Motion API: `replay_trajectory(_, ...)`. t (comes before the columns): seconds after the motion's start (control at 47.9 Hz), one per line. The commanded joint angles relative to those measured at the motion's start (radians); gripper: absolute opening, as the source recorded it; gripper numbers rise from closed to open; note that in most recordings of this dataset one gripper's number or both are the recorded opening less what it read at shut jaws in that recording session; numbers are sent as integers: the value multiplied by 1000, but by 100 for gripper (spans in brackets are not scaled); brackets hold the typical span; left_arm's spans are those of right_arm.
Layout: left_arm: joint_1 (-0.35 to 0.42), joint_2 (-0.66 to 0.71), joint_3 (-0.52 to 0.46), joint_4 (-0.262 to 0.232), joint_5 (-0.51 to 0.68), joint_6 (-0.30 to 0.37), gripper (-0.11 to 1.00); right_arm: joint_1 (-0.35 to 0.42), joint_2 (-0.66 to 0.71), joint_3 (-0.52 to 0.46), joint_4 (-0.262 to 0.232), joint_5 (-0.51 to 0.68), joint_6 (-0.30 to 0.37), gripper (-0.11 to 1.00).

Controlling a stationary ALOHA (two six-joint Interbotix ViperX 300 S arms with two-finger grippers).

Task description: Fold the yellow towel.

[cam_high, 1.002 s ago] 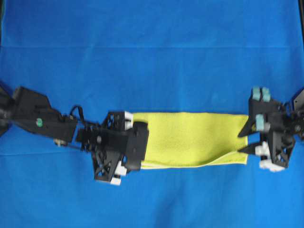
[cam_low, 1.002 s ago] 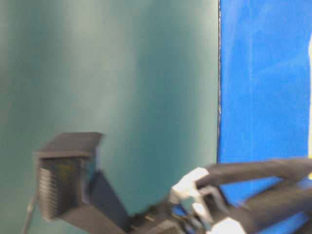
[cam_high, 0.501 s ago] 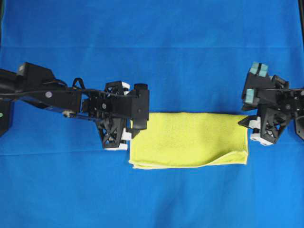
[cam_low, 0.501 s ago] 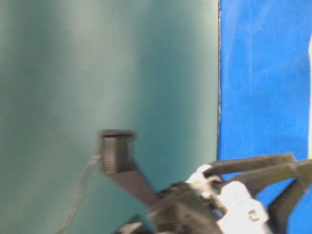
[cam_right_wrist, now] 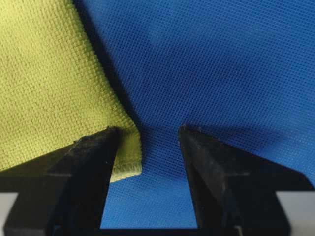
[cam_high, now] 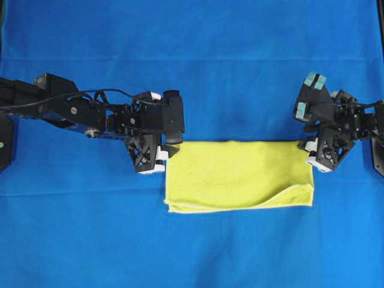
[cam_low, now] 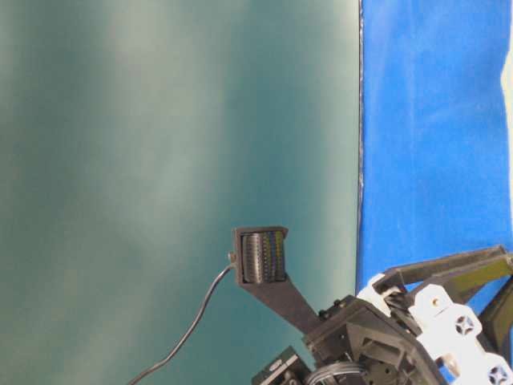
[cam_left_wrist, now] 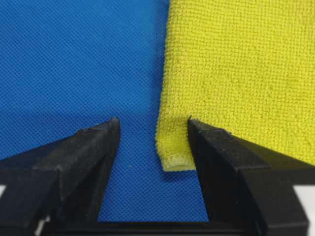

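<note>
- The bright yellow-green microfibre towel (cam_high: 239,175) lies flat on the blue cloth-covered counter (cam_high: 192,54), near the middle, already folded once into a wide strip. Its near right corner has the top layer lifted a bit, so the layers aren't perfectly lined up.
- Left tool (cam_high: 170,151) sits at the strip's far left corner with jaws apart, nothing pinched. In the left wrist view the hemmed corner (cam_left_wrist: 176,158) pokes into the gap, right beside one finger (cam_left_wrist: 216,162).
- Right tool (cam_high: 307,150) is at the far right corner, jaws spread wide and empty too. In the right wrist view one finger (cam_right_wrist: 88,167) overlaps the towel edge, the other is over bare blue.
- My guess: both are lining up to pinch the far corners for the next fold.
- What could go wrong: closing too shallow could grab only the top layer, so the strip peels open. Going too deep might snag the blue cloth along with it. And that loose near right corner could end up crooked.
</note>
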Motion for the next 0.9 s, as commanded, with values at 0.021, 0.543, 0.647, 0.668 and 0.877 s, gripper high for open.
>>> replay_trajectory(0.021,3,-8,-9,0,23,-2,57,-5,-3,-8,-3,-6,-2,56)
replay_trajectory(0.543,-29,-11,-149,0,360,-3,2,-3,-6,-11,6,-2,2,1)
replay_trajectory(0.647,-29,-25,-152,0,367,-14,2,-3,-11,-12,6,0,2,1)
replay_trajectory(0.668,-29,-28,-152,0,368,-14,2,-3,-12,-14,6,2,3,1)
replay_trajectory(0.877,-29,-114,-152,0,410,-6,2,-3,-91,-46,5,75,-9,1)
